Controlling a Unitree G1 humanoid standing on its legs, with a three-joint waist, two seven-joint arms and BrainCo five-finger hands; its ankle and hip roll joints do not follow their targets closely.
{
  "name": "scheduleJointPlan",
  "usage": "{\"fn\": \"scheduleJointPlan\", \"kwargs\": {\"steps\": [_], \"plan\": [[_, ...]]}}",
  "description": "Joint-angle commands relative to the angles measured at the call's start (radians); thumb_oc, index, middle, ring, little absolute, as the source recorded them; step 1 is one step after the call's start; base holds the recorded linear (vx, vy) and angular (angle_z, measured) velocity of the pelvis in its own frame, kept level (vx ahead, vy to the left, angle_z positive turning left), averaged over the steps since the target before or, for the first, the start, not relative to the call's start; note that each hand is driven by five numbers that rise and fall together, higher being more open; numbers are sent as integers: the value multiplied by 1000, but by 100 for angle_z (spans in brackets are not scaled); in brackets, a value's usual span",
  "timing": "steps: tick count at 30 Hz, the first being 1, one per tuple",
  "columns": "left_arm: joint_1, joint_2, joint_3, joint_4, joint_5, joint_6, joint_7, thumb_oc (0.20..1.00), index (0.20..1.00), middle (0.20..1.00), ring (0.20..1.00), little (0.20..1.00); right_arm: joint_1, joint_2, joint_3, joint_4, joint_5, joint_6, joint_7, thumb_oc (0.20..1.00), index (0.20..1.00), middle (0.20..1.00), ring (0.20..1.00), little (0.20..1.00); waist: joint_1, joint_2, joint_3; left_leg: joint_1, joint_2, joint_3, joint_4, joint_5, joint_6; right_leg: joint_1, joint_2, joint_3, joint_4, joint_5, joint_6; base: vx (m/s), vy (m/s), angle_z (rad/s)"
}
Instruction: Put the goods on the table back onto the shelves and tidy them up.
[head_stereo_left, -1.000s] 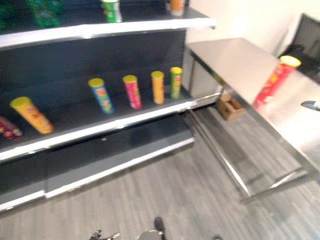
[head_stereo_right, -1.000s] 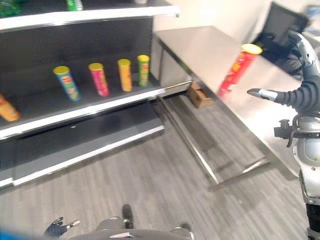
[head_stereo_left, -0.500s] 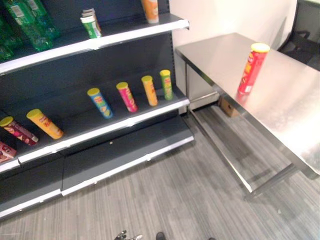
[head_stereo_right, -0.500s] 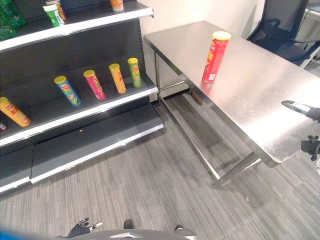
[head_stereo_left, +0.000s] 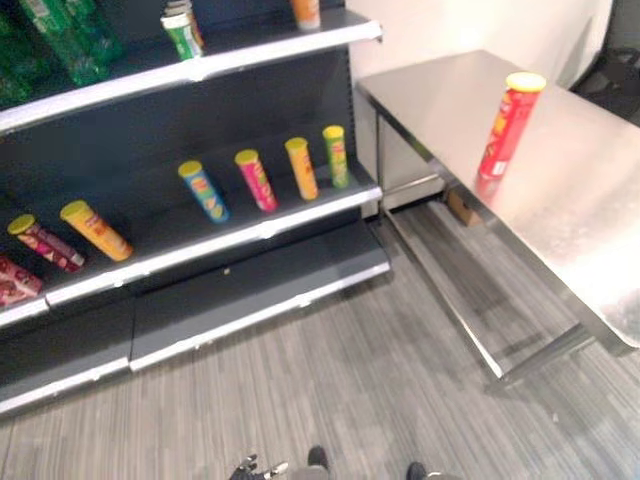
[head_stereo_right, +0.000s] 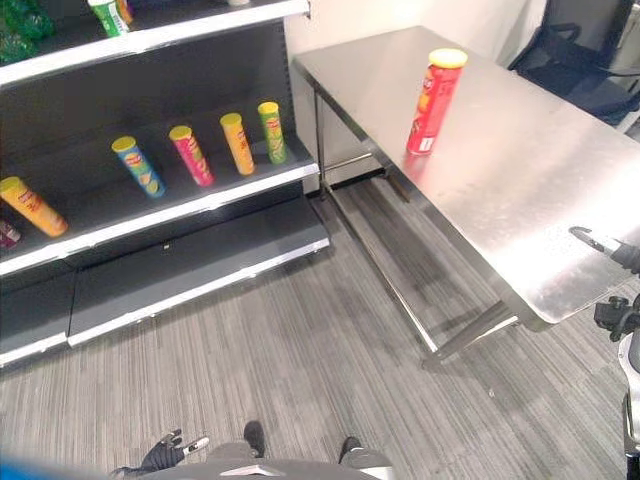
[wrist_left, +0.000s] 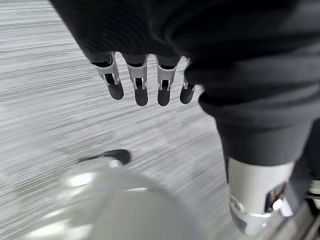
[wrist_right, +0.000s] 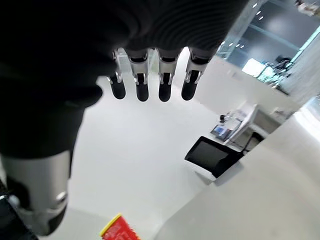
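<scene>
A red can (head_stereo_right: 435, 100) stands near the table's (head_stereo_right: 520, 200) left edge, awaiting shelving. The right hand (wrist_right: 150, 85) is raised and the left hand (wrist_left: 145, 85) hangs, both with fingers straight, holding nothing.

Bright, even indoor light falls from above. My steel table (head_stereo_right: 520, 190) shines with soft pale glare and carries a faint reflection under the red can (head_stereo_right: 434, 100). The dark shelves (head_stereo_left: 210, 245) stay shadowed at the back. My head views look slightly soft. In my left wrist view the floor (wrist_left: 45, 100) is streaked with blur.
</scene>
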Motion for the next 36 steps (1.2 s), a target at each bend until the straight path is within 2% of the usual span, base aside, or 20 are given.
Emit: {"fn": "scheduleJointPlan", "kwargs": {"steps": [1,3,4,5,7,13,15,17,18,19,21,22,23,24,25,27,28,30,32,36], "plan": [[-49,52,-39,16,29,-4,8,1000,1000,1000,1000,1000,-78,-65,-15,31,-74,-23,-68,1000,1000,1000,1000,1000,38,-37,18,-15,-26,-25,-40,-132,30,-23,-13,78,19,-103,27,131,302,21],[-53,54,-37,14,12,-10,7,1000,1000,1000,1000,1000,-77,-58,-10,1,-69,-16,-35,1000,1000,1000,1000,1000,32,-32,4,2,-30,-29,-78,-122,36,-31,-17,96,19,-98,42,222,371,-26],[-61,47,-38,18,13,-16,8,1000,1000,1000,1000,1000,-97,-23,3,-8,-69,-12,-39,1000,1000,1000,1000,1000,31,-21,-8,25,-63,-22,-88,-130,52,-27,-49,114,19,-83,61,219,351,-45],[-61,47,-38,18,13,-16,8,1000,1000,1000,1000,1000,-97,-23,3,-8,-69,-12,-39,1000,1000,1000,1000,1000,32,-22,-8,26,-63,-20,-88,-130,52,-27,-50,115,19,-83,61,401,689,-50],[-95,64,-53,17,29,-17,18,1000,1000,1000,1000,1000,-140,8,31,-7,-82,-4,-57,1000,1000,1000,1000,1000,29,-19,-12,52,-105,28,-113,-154,103,-54,-102,162,40,-61,92,267,604,-43],[-116,87,-41,7,36,-14,32,1000,1000,1000,1000,1000,-167,46,74,-5,-90,8,-61,1000,1000,1000,1000,1000,32,-22,-2,72,-133,73,-111,-188,149,-107,-138,185,110,-33,123,84,257,-32],[-108,93,-41,-4,50,-12,28,1000,1000,1000,1000,1000,-174,51,84,-7,-94,11,-57,1000,1000,1000,1000,1000,38,-17,5,94,-146,92,-110,-203,170,-133,-157,186,183,-21,130,91,264,-48],[-95,101,-35,-8,51,-7,21,1000,1000,1000,1000,1000,-185,53,111,-3,-102,14,-47,1000,1000,1000,1000,1000,41,-1,41,153,-155,128,-131,-220,194,-212,-200,133,387,24,128,126,345,-61],[-90,102,-29,-13,56,-5,16,1000,1000,1000,1000,1000,-176,59,109,-10,-108,19,-39,1000,1000,1000,1000,1000,40,0,50,176,-163,141,-137,-230,200,-231,-219,117,408,49,132,97,201,-50],[-90,102,-30,-14,56,-5,16,1000,1000,1000,1000,1000,-174,60,108,-12,-108,19,-39,1000,1000,1000,1000,1000,41,1,52,177,-163,141,-137,-230,200,-229,-219,117,408,50,132,106,81,-44],[-95,100,-31,-13,55,-7,16,1000,1000,1000,1000,1000,-180,51,92,-10,-102,20,-47,1000,1000,1000,1000,1000,38,10,60,183,-156,138,-137,-238,193,-243,-195,125,292,52,138,110,-24,-15],[-100,97,-32,-9,53,-8,20,1000,1000,1000,1000,1000,-191,42,90,-6,-98,17,-58,1000,1000,1000,1000,1000,42,7,64,185,-154,140,-137,-239,188,-263,-184,135,185,74,152,92,-58,-1],[-101,97,-31,-9,54,-8,20,1000,1000,1000,1000,1000,-192,41,91,-5,-98,16,-58,1000,1000,1000,1000,1000,44,8,63,185,-153,142,-137,-239,188,-259,-180,136,172,82,152,212,-167,0],[-103,97,-22,-13,55,-8,18,1000,1000,1000,1000,1000,-192,37,88,-8,-104,20,-65,1000,1000,1000,1000,1000,48,-1,70,199,-147,148,-121,-256,175,-278,-164,148,27,118,176,316,-249,2],[-105,97,-14,-19,53,-6,21,1000,1000,1000,1000,1000,-186,27,81,-11,-115,24,-71,1000,1000,1000,1000,1000,43,-11,73,228,-145,142,-112,-277,167,-294,-149,169,19,119,188,519,-398,12],[-103,97,-20,-32,61,-8,16,1000,1000,1000,1000,1000,-165,17,64,-15,-124,26,-61,1000,1000,1000,1000,1000,39,-29,51,263,-140,106,-98,-309,156,-250,-137,170,19,123,182,531,-407,42],[-101,95,-25,-37,59,-7,18,1000,1000,1000,1000,1000,-154,-3,45,-20,-119,22,-55,1000,1000,1000,1000,1000,27,-29,32,275,-112,95,-81,-319,144,-232,-119,171,35,118,169,542,-501,105],[-100,90,-47,-63,51,-13,15,1000,1000,1000,1000,1000,-136,-41,20,-25,-101,11,-43,1000,1000,1000,1000,1000,17,-20,0,260,-65,77,-31,-312,112,-200,-77,162,39,64,126,510,-563,98],[-93,84,-59,-89,39,-16,5,1000,1000,1000,1000,1000,-126,-80,-19,-22,-81,-12,-48,1000,1000,1000,1000,1000,13,-9,-32,254,-21,63,3,-250,69,-155,-22,152,19,0,87,416,-511,51],[-94,83,-60,-89,42,-12,3,1000,1000,1000,1000,1000,-109,-107,-48,5,-70,-12,-55,1000,1000,1000,1000,1000,9,-7,-40,261,2,53,32,-196,46,-122,13,154,19,-43,55,210,-281,-16]]}}
